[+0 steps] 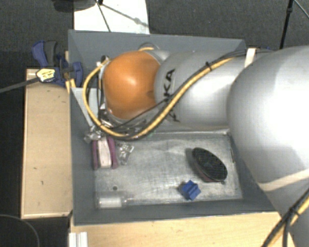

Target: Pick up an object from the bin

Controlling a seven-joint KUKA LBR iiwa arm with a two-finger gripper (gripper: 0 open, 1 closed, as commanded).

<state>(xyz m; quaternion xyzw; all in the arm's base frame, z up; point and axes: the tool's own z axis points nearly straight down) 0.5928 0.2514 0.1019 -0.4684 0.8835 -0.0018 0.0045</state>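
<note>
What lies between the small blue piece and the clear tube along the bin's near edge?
Nothing: in the camera view the grey bin floor between the blue piece and the clear tube is bare.

Even light; glare on the silver arm (277, 112), perhaps shadowing the bin (159, 174) beneath.

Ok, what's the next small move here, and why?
Probably ease straight down a little: the gripper sits by the bin's left wall, right above the mauve-and-white rectangular block, while the black oval mesh disc and small blue lump lie well off to its right.
</note>
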